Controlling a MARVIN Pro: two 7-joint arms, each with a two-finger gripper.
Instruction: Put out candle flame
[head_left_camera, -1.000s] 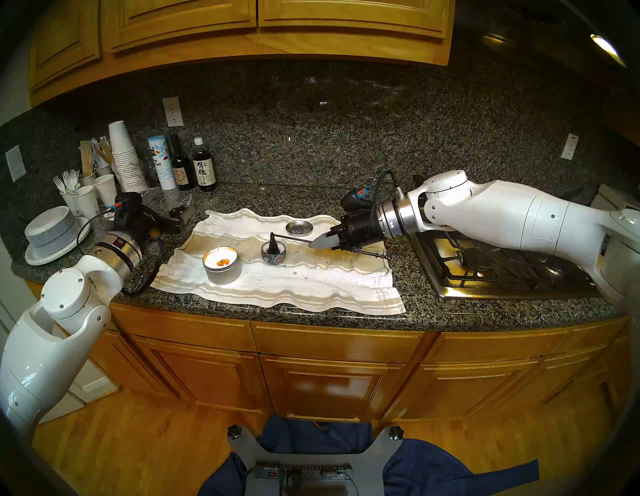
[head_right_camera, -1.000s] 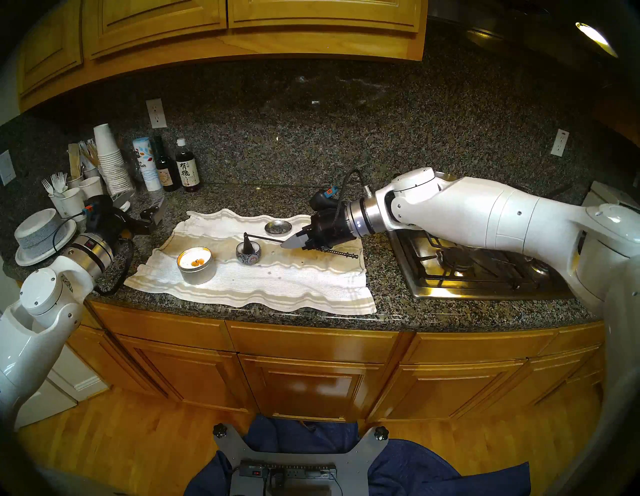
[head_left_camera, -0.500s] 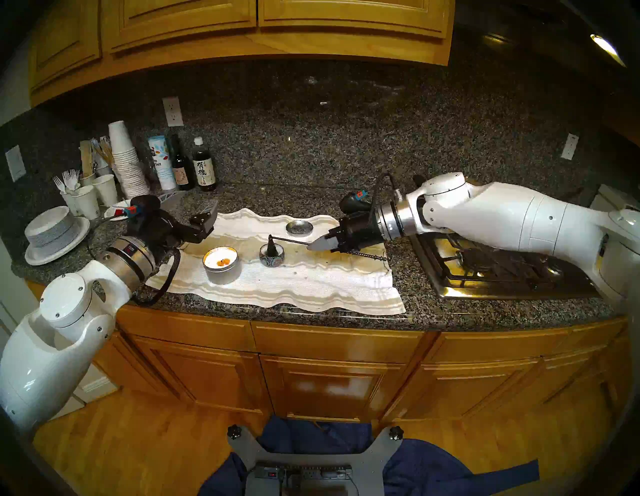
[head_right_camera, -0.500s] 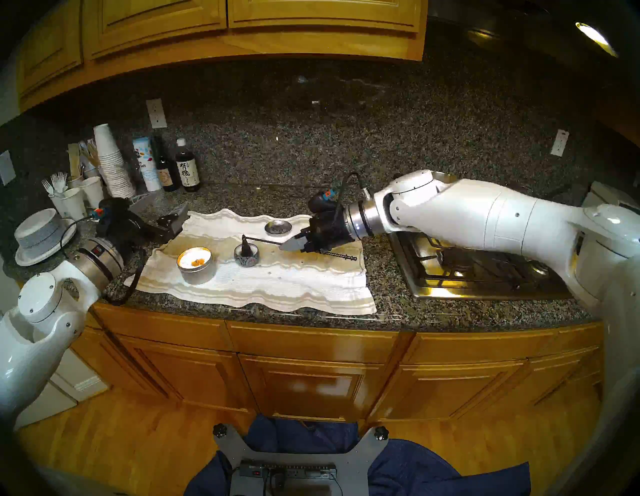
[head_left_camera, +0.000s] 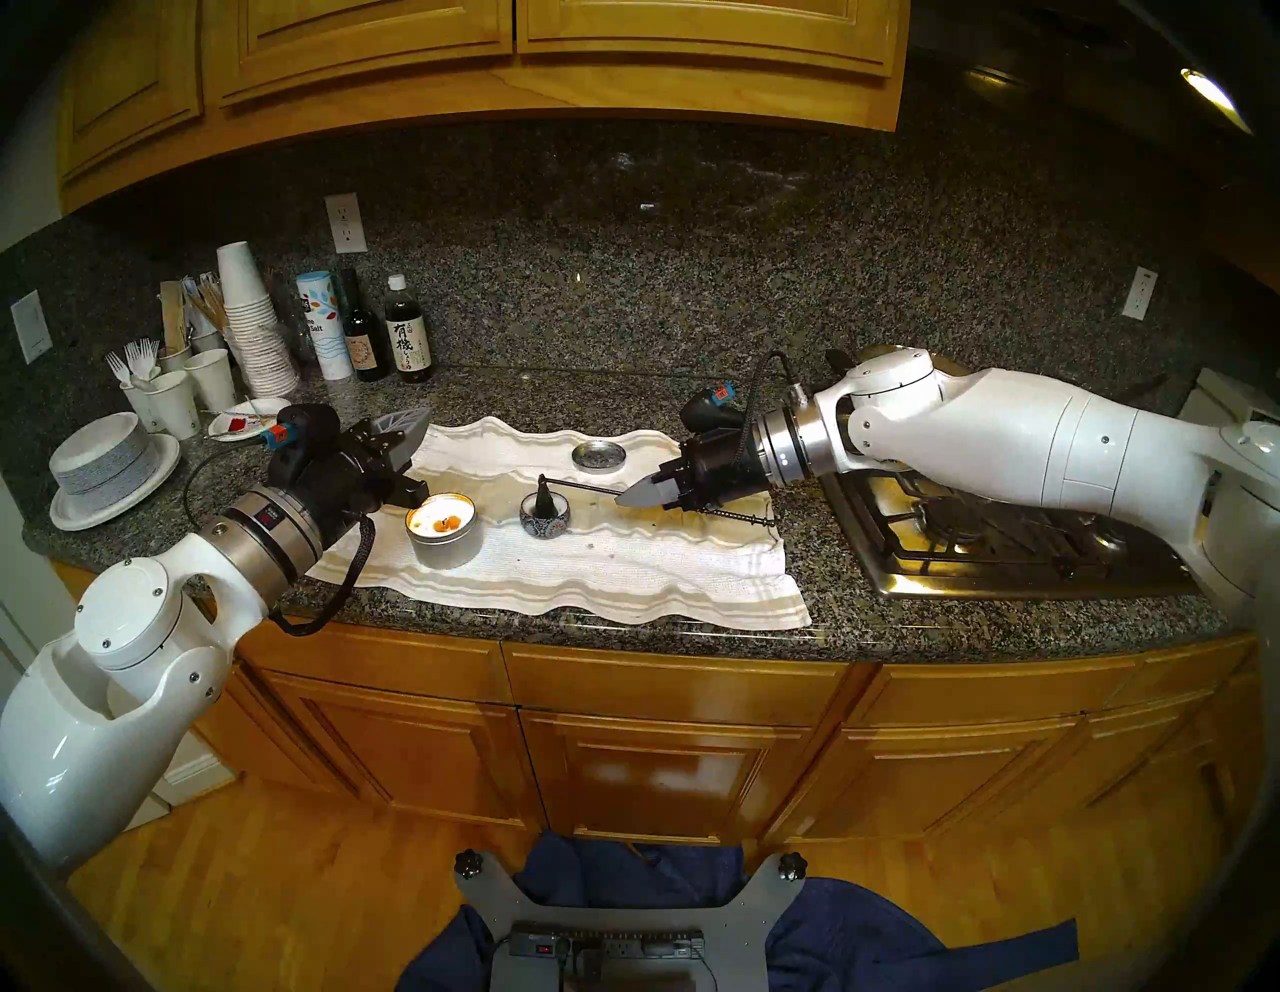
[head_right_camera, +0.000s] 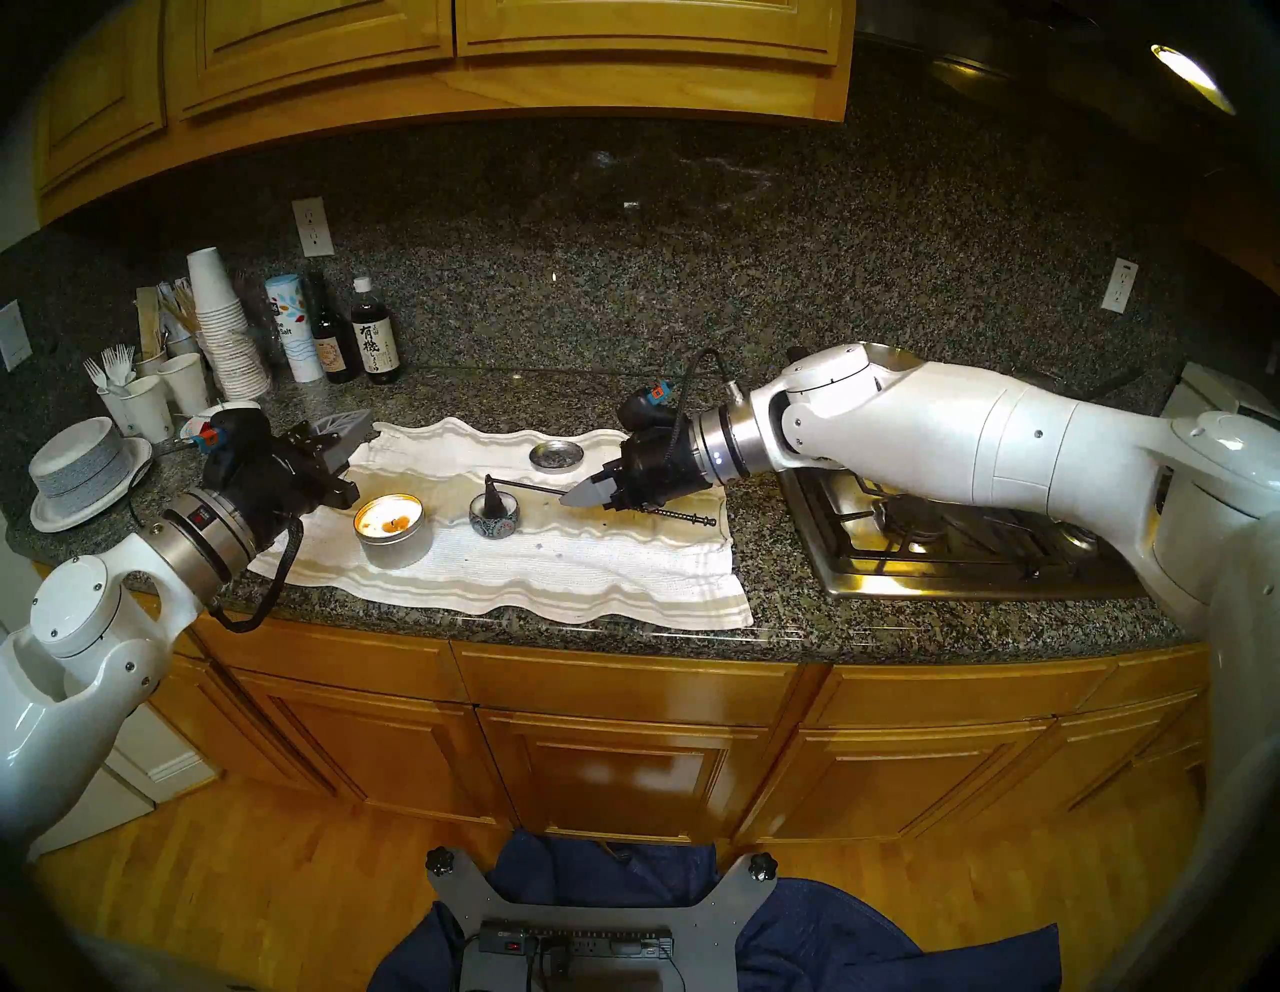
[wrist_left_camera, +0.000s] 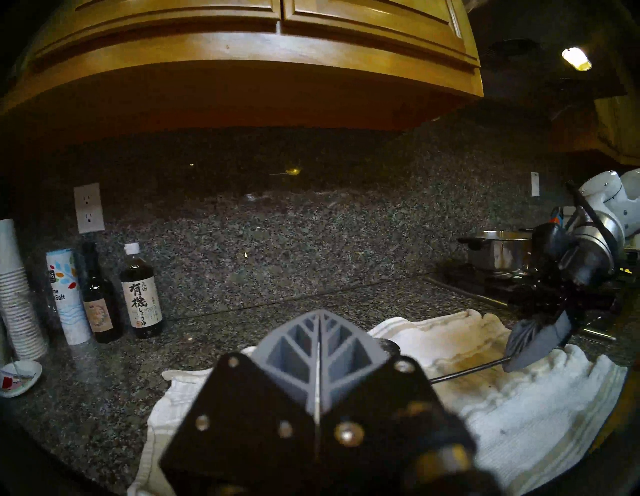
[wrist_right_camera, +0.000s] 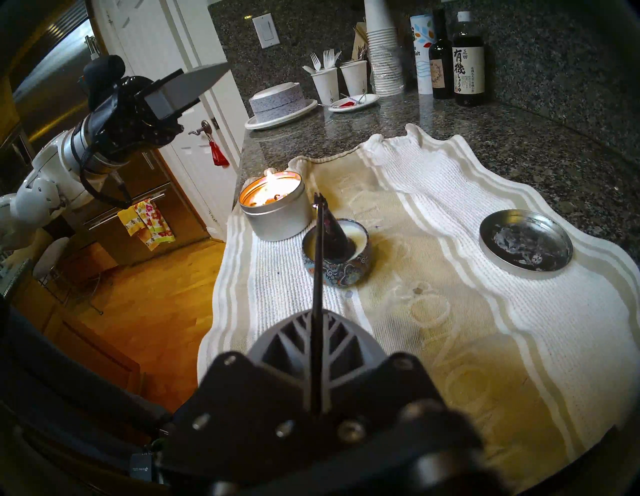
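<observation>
Metal snuffer (wrist_right_camera: 317, 263) pinched in right gripper (head_left_camera: 632, 493), cone sitting on the small patterned candle (head_left_camera: 545, 516), while left gripper (head_left_camera: 405, 421) just snapped together empty and swung in behind the still-burning tin candle (wrist_right_camera: 273, 207), next target.

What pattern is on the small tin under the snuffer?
The small round candle tin has a blue, multicoloured dotted paisley pattern, clearest in the right wrist view.
</observation>
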